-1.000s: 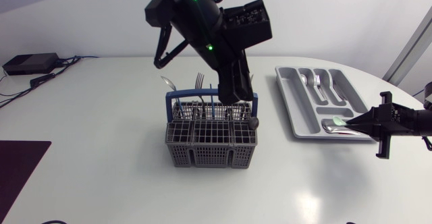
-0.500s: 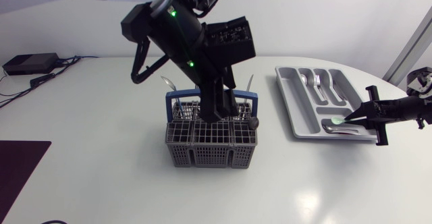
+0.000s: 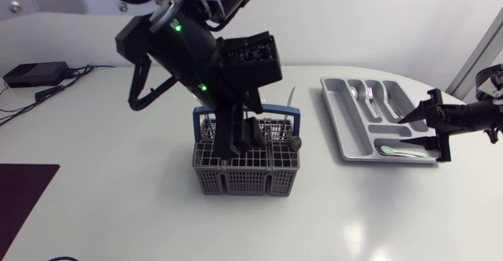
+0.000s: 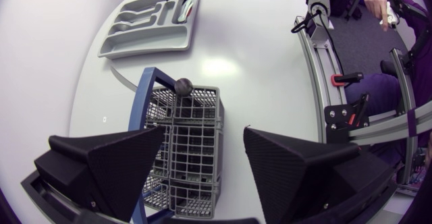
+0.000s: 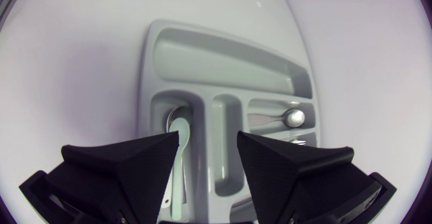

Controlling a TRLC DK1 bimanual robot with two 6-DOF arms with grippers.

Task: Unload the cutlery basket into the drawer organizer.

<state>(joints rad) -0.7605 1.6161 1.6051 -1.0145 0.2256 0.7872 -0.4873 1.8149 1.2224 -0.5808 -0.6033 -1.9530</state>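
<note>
Left gripper (image 4: 204, 137) released, fingers wide; cutlery basket (image 4: 196, 177) just under it, blue handle edge by one finger. Right gripper (image 5: 208, 146) released, empty, above drawer organizer (image 5: 223, 55); spoon (image 5: 179, 135) in the compartment beneath one finger.

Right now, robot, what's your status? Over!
Left gripper open, over cutlery basket. Right gripper open, above drawer organizer; spoon lies in it. Nothing blocking either.
</note>
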